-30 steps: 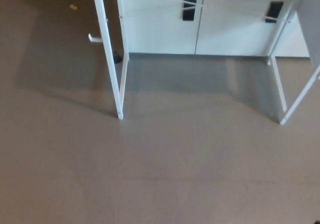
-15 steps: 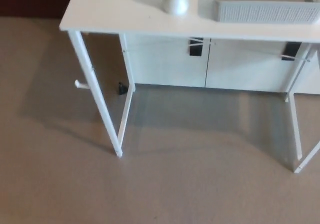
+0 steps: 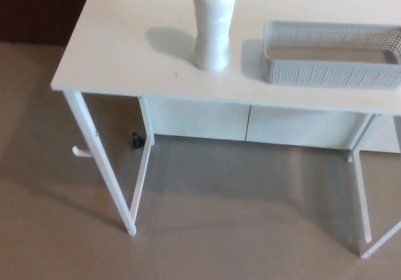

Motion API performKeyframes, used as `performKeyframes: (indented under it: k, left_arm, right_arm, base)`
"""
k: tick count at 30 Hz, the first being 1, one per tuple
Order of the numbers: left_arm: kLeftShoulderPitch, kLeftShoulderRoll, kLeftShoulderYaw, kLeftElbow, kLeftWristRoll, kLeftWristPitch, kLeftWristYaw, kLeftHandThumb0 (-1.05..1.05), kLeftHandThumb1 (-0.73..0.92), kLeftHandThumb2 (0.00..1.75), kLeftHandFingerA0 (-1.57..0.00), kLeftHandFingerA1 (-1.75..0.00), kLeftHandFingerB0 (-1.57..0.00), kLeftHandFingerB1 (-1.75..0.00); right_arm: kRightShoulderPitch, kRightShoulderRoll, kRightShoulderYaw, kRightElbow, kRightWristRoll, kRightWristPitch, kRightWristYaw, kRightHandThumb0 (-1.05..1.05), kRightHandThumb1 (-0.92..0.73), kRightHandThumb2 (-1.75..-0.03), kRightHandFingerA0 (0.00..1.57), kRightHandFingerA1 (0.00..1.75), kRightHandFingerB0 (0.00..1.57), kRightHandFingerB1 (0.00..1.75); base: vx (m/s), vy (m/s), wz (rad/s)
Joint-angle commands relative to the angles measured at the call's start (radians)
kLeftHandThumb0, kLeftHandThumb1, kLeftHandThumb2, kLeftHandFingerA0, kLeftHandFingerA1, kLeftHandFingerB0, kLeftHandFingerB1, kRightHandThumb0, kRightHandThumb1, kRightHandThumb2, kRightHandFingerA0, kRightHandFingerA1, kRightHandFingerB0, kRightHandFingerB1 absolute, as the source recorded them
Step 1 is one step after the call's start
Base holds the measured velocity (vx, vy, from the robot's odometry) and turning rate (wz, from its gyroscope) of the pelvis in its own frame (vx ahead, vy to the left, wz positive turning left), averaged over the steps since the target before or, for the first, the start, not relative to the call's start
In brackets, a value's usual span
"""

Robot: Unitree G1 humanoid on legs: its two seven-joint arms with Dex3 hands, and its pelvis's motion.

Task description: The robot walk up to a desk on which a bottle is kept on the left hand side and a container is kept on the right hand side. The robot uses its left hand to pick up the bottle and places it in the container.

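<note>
No fingers show here: neither the left hand nor the right hand is in the head view, so whether they are apart or together cannot be told. The step in hand looks like the approach, with the robot standing off from the desk and nothing grasped yet. The white bottle (image 3: 212,26) stands upright on the white surface (image 3: 119,54), its top cut off by the far edge of the picture. Just to its right, apart from it, lies the grey mesh container (image 3: 332,73), low-walled and seemingly empty. The next move probably calls for closing in on the near edge until the bottle is within the left arm's reach, then bringing the left hand up beside the bottle's ribbed body. The surface around the bottle is bare, so little blocks the reach; the container's near left corner sits close enough that a careless swing could catch it. Below, white desk legs (image 3: 100,155) stand on the grey-brown floor (image 3: 238,230), with white cabinet doors (image 3: 244,122) behind and a small dark object (image 3: 136,141) near the left legs.
</note>
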Motion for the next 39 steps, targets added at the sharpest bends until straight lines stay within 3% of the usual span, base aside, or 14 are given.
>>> performKeyframes:
  k: [1, 9, 10, 11, 13, 19, 22, 27, 28, 29, 36, 37, 38, 39]
  left_arm:
    - [0.01, 0.015, -0.01, 0.039, 0.017, -0.061, -0.003, -0.1, 0.33, 0.81, -0.34, -0.57, -0.12, -0.47]
    - [0.02, 0.015, -0.01, 0.042, 0.012, -0.068, -0.008, -0.07, 0.31, 0.8, -0.34, -0.57, -0.13, -0.47]
    - [0.021, 0.016, -0.01, 0.038, 0.009, -0.063, -0.012, -0.06, 0.32, 0.81, -0.32, -0.57, -0.11, -0.47]
    - [0.021, 0.016, -0.009, 0.033, 0.006, -0.059, -0.014, -0.05, 0.32, 0.81, -0.33, -0.57, -0.12, -0.47]
    - [0.019, 0.015, -0.006, 0.026, 0.002, -0.055, -0.01, -0.05, 0.31, 0.8, -0.39, -0.59, -0.13, -0.47]
    - [0.01, 0.017, -0.007, 0.031, 0.005, -0.054, -0.004, -0.06, 0.31, 0.8, -0.34, -0.57, -0.12, -0.47]
    - [0.008, 0.017, -0.005, 0.033, 0.002, -0.06, -0.006, -0.09, 0.32, 0.81, -0.4, -0.59, -0.13, -0.47]
    - [-0.005, 0.021, -0.004, 0.035, -0.002, -0.049, -0.014, -0.09, 0.32, 0.81, -0.33, -0.57, -0.11, -0.47]
    - [-0.006, 0.02, 0.001, 0.033, -0.008, -0.041, -0.015, -0.07, 0.31, 0.81, -0.36, -0.58, -0.13, -0.47]
    - [-0.007, 0.02, 0.004, 0.033, -0.013, -0.035, -0.018, -0.06, 0.32, 0.81, -0.34, -0.58, -0.13, -0.47]
    - [-0.011, 0.021, 0.007, 0.025, -0.012, -0.032, -0.019, -0.07, 0.33, 0.82, -0.35, -0.58, -0.13, -0.47]
    - [-0.011, 0.022, 0.003, 0.019, -0.008, -0.03, -0.012, -0.08, 0.33, 0.82, -0.35, -0.58, -0.12, -0.47]
    - [-0.014, 0.022, 0.004, 0.02, -0.008, -0.026, -0.009, -0.08, 0.33, 0.82, -0.37, -0.58, -0.14, -0.47]
    - [-0.016, 0.023, 0.005, 0.021, -0.009, -0.022, -0.008, -0.08, 0.33, 0.82, -0.37, -0.58, -0.14, -0.47]
  right_arm:
    - [0.012, -0.018, 0.006, 0.012, 0.002, -0.027, 0.021, -0.3, -0.25, -0.86, 0.08, 0.53, 0.08, 0.53]
    - [0.019, -0.02, 0.013, 0.014, 0.005, -0.028, 0.022, -0.3, -0.22, -0.84, 0.1, 0.54, 0.1, 0.54]
    - [0.016, -0.019, 0.011, 0.013, 0.008, -0.019, 0.014, -0.54, -0.33, -0.67, 0.2, 0.47, 0.18, 0.46]
    - [0.013, -0.018, 0.011, 0.011, 0.009, -0.012, 0.01, -0.28, -0.22, -0.84, 0.11, 0.54, 0.11, 0.54]
    - [0.013, -0.017, 0.015, 0.007, 0.007, -0.019, 0.013, -0.3, -0.23, -0.84, 0.09, 0.54, 0.09, 0.54]
    - [0.007, -0.017, 0.019, 0.013, 0.001, -0.025, 0.004, -0.28, -0.22, -0.84, 0.12, 0.55, 0.12, 0.54]
    - [0.014, -0.013, 0.023, -0.009, 0.0, -0.024, 0.0, -0.29, -0.25, -0.86, 0.12, 0.54, 0.11, 0.54]
    - [0.001, -0.016, 0.029, 0.007, -0.006, -0.032, -0.002, -0.28, -0.21, -0.84, 0.12, 0.55, 0.12, 0.54]
    - [0.002, -0.017, 0.034, 0.009, -0.012, -0.04, -0.001, -0.53, -0.43, -0.53, 0.25, 0.38, 0.23, 0.37]
    - [0.001, -0.018, 0.037, 0.01, -0.014, -0.043, -0.001, -0.29, -0.21, -0.84, 0.12, 0.55, 0.12, 0.54]
    - [-0.012, -0.022, 0.038, 0.029, -0.005, -0.045, 0.026, -0.31, -0.23, -0.85, 0.08, 0.53, 0.08, 0.53]
    - [-0.015, -0.022, 0.041, 0.028, -0.011, -0.043, 0.005, -0.29, -0.2, -0.84, 0.11, 0.54, 0.11, 0.54]
    - [-0.018, -0.021, 0.039, 0.028, -0.009, -0.037, 0.0, -0.52, -0.41, -0.53, 0.25, 0.4, 0.23, 0.37]
    - [-0.019, -0.021, 0.038, 0.029, -0.006, -0.032, -0.003, -0.52, -0.41, -0.53, 0.25, 0.4, 0.23, 0.37]
  base:
    - [0.14, -0.203, 0.17]
    - [0.12, -0.421, 0.21]
    - [0.14, -0.166, 0.08]
    - [0.16, -0.112, 0.01]
    - [0.15, -0.052, 0.0]
    - [0.1, 0.036, -0.08]
    - [0.15, 0.191, 0.05]
    - [0.08, 0.064, 0.06]
    - [0.0, 0.0, 0.0]
    - [0.06, -0.013, 0.07]
    - [0.01, -0.002, -0.01]
    - [0.12, -0.135, 0.09]
    - [0.06, -0.108, -0.05]
    - [0.05, -0.104, 0.09]
